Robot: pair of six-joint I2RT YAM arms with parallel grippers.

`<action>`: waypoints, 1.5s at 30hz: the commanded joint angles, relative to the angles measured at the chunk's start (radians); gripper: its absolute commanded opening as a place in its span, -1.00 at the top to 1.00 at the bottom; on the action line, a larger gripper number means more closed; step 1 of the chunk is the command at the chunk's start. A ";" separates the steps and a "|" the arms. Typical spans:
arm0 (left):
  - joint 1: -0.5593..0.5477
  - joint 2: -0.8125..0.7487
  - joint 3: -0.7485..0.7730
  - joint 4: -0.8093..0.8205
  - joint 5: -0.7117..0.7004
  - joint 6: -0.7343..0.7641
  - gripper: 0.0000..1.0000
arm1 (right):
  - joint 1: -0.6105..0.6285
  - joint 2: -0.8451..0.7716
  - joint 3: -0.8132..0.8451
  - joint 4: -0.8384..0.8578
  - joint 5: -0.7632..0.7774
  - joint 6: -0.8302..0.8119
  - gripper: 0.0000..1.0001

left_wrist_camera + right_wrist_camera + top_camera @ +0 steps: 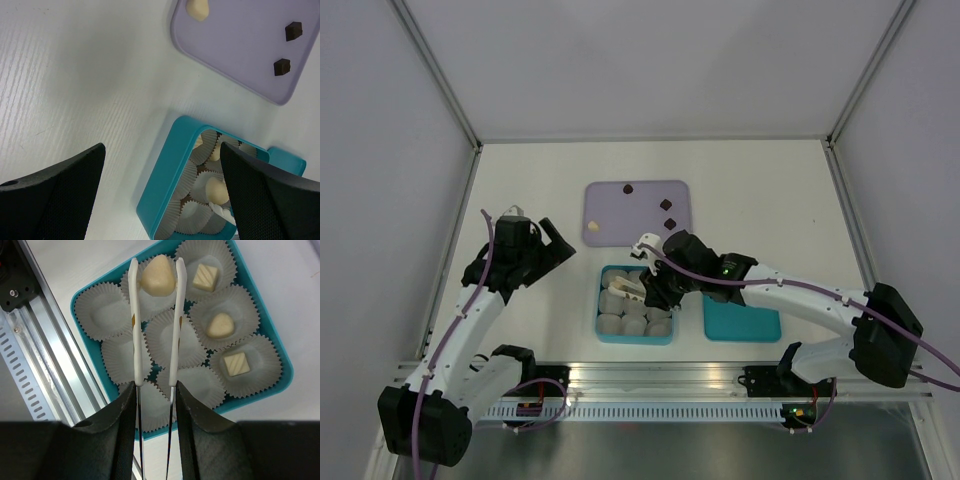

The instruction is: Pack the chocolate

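My right gripper [155, 390] is shut on white tongs [134, 340]. The tongs pinch a cream-white chocolate [157, 280] over the middle paper cup along the left side of the teal box [233, 402]. Three more cream chocolates [220, 325] lie in cups there. In the top view the right gripper [655, 285] hangs over the box [603, 300]. The lavender tray [640, 205] behind it holds three dark pieces [667, 204] and one cream piece [593, 228]. My left gripper [545, 240] is open and empty, left of the box; its wrist view shows the gripper [162, 147] above bare table beside the box.
The teal lid [741, 322] lies right of the box. Several paper cups [105, 310] in the box are empty. A metal rail [720, 375] runs along the near table edge. White walls close the sides and back.
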 commanded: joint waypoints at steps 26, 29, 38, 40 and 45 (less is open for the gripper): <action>-0.003 -0.005 0.039 0.026 0.019 0.048 -0.99 | 0.077 0.097 0.011 0.076 0.061 0.022 0.67; -0.003 -0.009 0.036 0.025 0.019 0.049 -0.99 | 0.079 0.100 0.002 0.084 0.065 0.028 0.67; -0.003 -0.011 0.036 0.019 0.014 0.049 -0.99 | 0.085 0.120 0.000 0.093 0.080 0.025 0.67; -0.003 -0.011 0.036 0.019 0.011 0.051 -0.99 | 0.088 0.128 0.002 0.090 0.091 0.026 0.67; -0.003 -0.009 0.036 0.017 0.007 0.054 -0.99 | 0.094 0.146 0.003 0.093 0.092 0.028 0.67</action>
